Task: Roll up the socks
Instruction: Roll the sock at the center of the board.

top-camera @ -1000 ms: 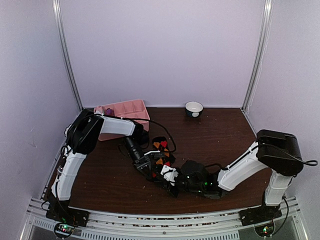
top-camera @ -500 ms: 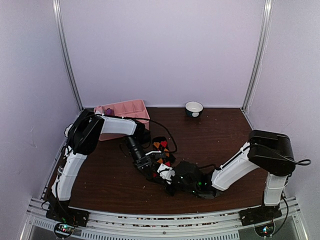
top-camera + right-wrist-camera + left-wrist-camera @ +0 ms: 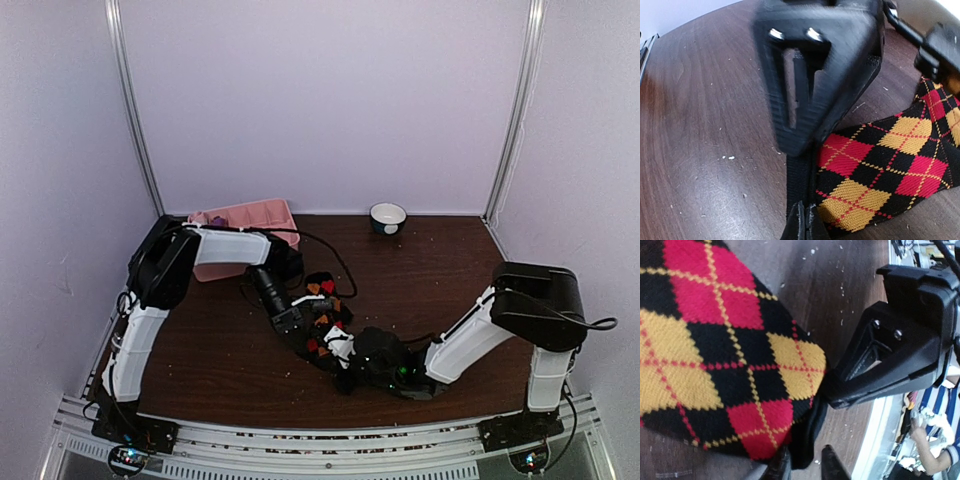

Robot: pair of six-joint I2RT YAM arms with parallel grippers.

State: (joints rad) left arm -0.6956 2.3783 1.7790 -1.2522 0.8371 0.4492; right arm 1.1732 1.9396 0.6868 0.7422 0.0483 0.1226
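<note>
While right gripper (image 3: pixel 804 214) pinches argyle sock (image 3: pixel 880 165) at its black edge, left gripper (image 3: pixel 806 456) is slightly open | handling: soft, limp, light | hold: cuff edge

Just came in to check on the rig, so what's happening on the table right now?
Both arms meet at a black argyle sock mid-table. The right gripper has its fingers shut on the sock's black edge; the left gripper sits opposite, fingers slightly apart at the same edge. The sock lies spread out, not yet rolled. A pink tray and a small bowl stand at the back.
</note>
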